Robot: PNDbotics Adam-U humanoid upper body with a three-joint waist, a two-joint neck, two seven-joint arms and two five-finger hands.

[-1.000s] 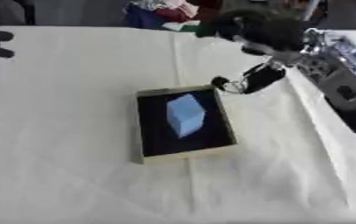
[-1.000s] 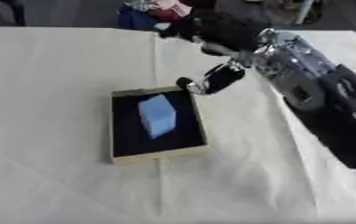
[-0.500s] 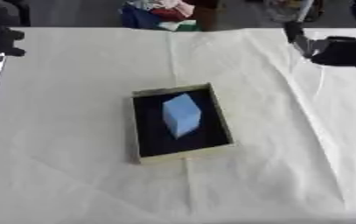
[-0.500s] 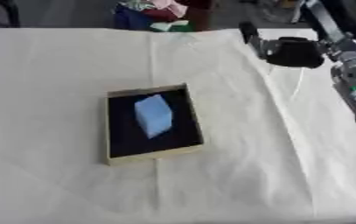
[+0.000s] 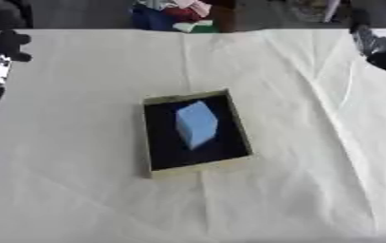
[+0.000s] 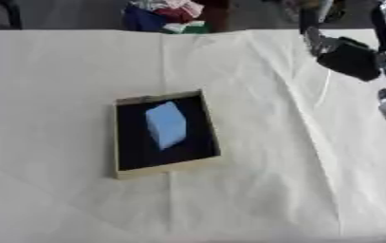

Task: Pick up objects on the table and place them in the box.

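Leftmost, black left hand at the frame edge, finger state impossible to tell. Centrally, on the white-clothed surface, shallow tan box with dark lining, holding a pale blue block lying tilted inside. Far right, right hand raised near the surface's corner, holding nothing, finger state unclear.

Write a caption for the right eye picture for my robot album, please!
A light blue block lies inside the shallow black-lined box on the white tablecloth, with the robot's right hand raised at the upper right.
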